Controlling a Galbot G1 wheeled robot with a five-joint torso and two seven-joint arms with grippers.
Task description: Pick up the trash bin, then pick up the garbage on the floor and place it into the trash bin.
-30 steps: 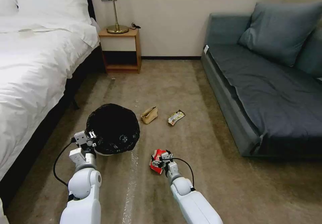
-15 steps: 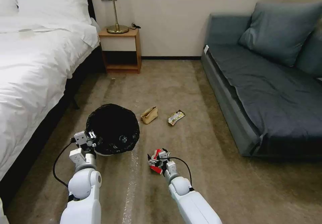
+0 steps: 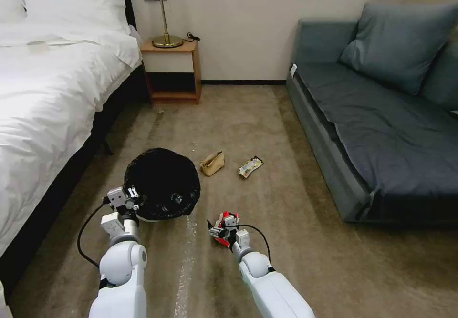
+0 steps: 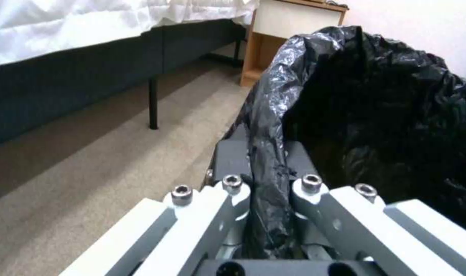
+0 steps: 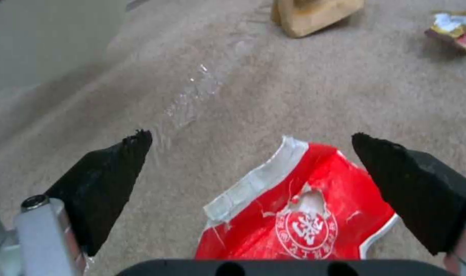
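The trash bin (image 3: 162, 183), white with a black bag liner (image 4: 376, 115) over its rim, is on the carpet beside the bed. My left gripper (image 3: 128, 200) (image 4: 266, 153) is shut on the near side of its lined rim. The red snack packet (image 3: 220, 220) (image 5: 299, 214) lies on the carpet in front of me. My right gripper (image 3: 217, 225) (image 5: 251, 138) hovers open just over it, with one finger on either side. Farther out lie the tan paper bag (image 3: 213, 162) (image 5: 315, 15) and the yellow-and-black wrapper (image 3: 250, 166) (image 5: 455, 28).
A bed (image 3: 43, 98) runs along the left, its dark frame close to the bin. A grey sofa (image 3: 381, 137) lines the right, and a wooden nightstand (image 3: 171, 70) with a lamp stands at the back wall. A shiny clear strip (image 3: 187, 256) lies on the carpet between my arms.
My right gripper has shifted a little to the left and back toward me over the red packet. The bin and left gripper have nudged slightly right.
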